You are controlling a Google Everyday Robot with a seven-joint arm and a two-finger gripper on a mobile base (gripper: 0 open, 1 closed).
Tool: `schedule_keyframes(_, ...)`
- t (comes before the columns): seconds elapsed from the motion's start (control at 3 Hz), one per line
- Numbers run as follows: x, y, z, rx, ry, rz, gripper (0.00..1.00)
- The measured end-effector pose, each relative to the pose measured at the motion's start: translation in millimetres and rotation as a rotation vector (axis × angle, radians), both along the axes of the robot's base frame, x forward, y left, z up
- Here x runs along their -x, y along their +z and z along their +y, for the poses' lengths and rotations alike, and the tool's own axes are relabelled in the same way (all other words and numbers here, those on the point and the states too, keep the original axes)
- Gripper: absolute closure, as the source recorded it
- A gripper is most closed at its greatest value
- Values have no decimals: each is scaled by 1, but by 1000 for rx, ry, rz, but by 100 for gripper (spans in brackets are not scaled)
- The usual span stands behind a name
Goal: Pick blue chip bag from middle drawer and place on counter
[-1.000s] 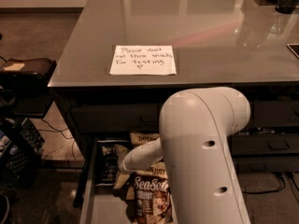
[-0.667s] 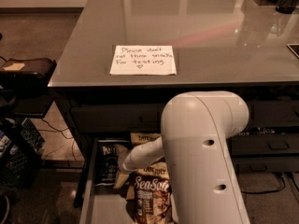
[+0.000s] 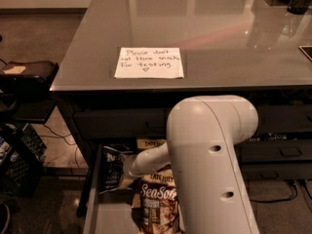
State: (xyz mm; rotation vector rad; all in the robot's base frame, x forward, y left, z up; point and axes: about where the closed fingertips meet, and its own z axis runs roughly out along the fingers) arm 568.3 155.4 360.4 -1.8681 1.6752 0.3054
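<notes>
Inspection finding: the wide, shallow dark-grey metal middle drawer (image 3: 105, 217) stands pulled open below the large glossy grey rectangular bench (image 3: 219, 43), which carries a white handwritten paper note (image 3: 148, 62). The small dark navy crinkly blue chip bag (image 3: 112, 165) lies in the rear left part of the drawer, close to the left rail, with its white logo panel toward the back. Just beside it, nearer the middle, lies a tan-and-brown "Sea Salt" snack bag (image 3: 157, 206). The bulky white arm housing (image 3: 209, 169) fills the right of the view, and a slimmer white link runs from it down and left into the drawer. The end effector (image 3: 127, 172) sits at that link's tip, at the right edge of the blue chip bag. It is about half open and closing; whether it has hold of anything cannot be told. Assessment: the bag is in the drawer, so the pick is judged not yet complete and the placing is outstanding. Handling: the bag is judged light, soft and air-puffed, with a slick film skin and brittle contents, so a hard pinch would deform it or let it squirt free. The flat crimped seam at the top, or a thin side edge, looks the soundest hold under moderate pressure. Risks noted: dragging the neighbouring bag along, and catching the bag on the dark cabinet front above the drawer during lift-out.
</notes>
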Motion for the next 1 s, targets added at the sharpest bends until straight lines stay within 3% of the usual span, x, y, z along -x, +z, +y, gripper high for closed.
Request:
schedule_keyframes(0.67,6,24,-3,-55,-41,19,88)
schedule_keyframes(1.0,13,39,-3,-102,-41,34,100)
